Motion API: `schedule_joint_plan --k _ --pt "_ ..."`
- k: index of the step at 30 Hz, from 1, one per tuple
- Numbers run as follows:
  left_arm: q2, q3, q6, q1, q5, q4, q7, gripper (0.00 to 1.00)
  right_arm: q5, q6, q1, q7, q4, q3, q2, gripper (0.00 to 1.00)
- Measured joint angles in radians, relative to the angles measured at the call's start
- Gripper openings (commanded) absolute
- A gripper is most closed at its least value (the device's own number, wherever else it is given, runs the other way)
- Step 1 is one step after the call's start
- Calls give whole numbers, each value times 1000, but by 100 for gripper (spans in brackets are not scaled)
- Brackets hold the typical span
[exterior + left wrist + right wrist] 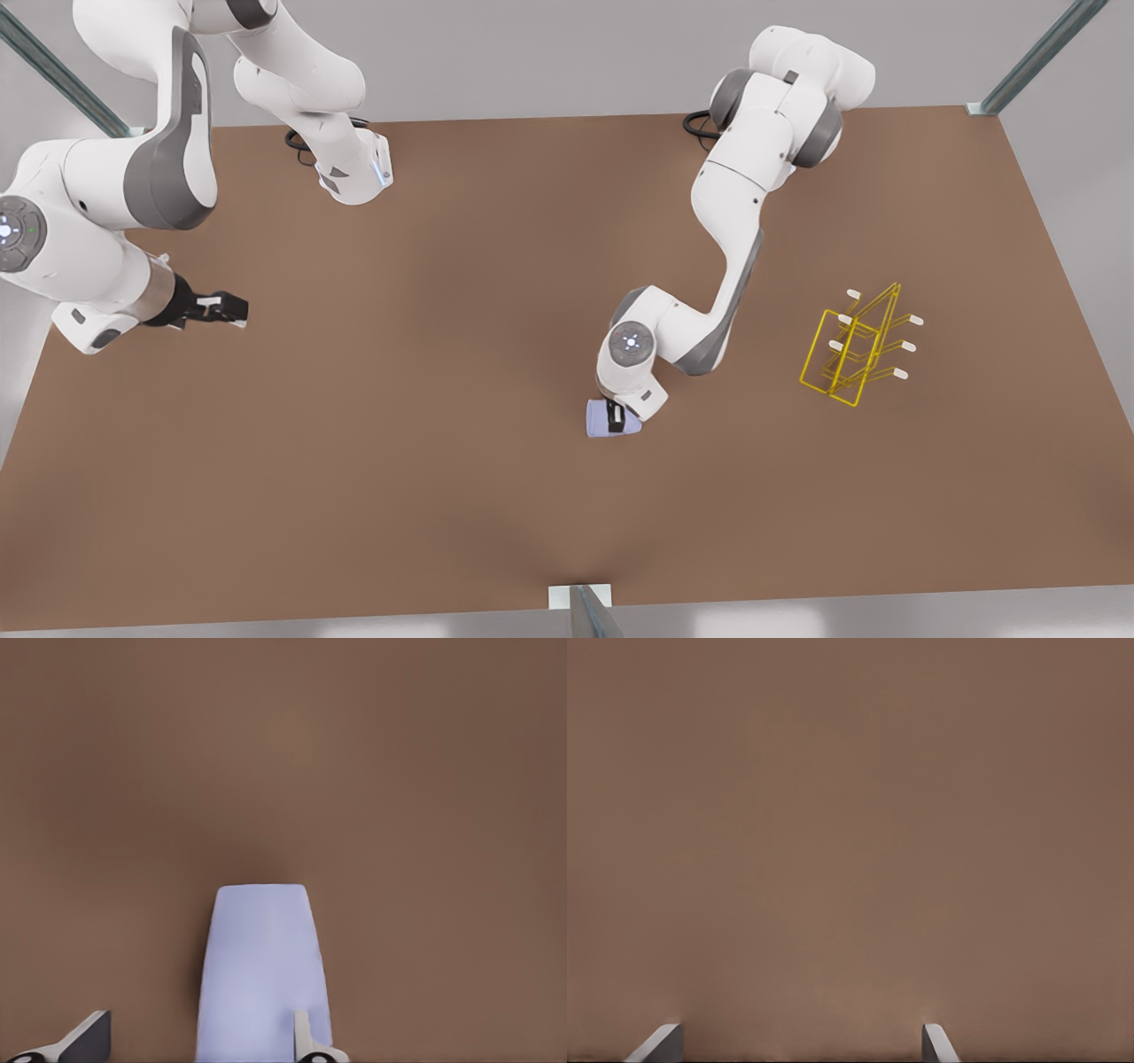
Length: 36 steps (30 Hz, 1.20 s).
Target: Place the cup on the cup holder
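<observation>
One cup (611, 418), one cup holder (852, 347), two hands.

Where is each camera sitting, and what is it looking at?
Front view: high above the table, looking down on both arms, the cup and the cup holder.
Left wrist view: on the left gripper, looking down at the cup, one finger on its wall.
Right wrist view: on the right gripper, which waits open, facing bare table.
Shared: front and left wrist views both show the cup at the left gripper.
</observation>
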State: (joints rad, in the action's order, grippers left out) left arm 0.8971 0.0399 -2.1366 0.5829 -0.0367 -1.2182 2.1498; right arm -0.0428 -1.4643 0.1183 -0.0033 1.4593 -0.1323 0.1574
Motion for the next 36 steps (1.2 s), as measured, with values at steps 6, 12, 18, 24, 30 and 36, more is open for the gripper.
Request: schedule_joint_plan --k 6,12,18,24,30,36 --pt "8 -2 -14 -1 -12 32 7 100 -14 42 15 -39 0 10 4 100" --pt "37 -2 -38 10 -63 35 10 100 -27 59 17 -67 2 13 8 100" --pt "50 -2 -65 17 -92 39 10 100 -31 71 18 -87 1 14 6 100" --pt "55 -5 -71 7 -96 42 14 100 -47 78 9 -101 0 12 6 100" --pt "73 -19 -74 10 -94 59 28 100 -61 79 15 -110 0 10 8 100" --pt "85 -24 -79 14 -96 71 36 100 -64 83 17 -116 -26 13 12 100"
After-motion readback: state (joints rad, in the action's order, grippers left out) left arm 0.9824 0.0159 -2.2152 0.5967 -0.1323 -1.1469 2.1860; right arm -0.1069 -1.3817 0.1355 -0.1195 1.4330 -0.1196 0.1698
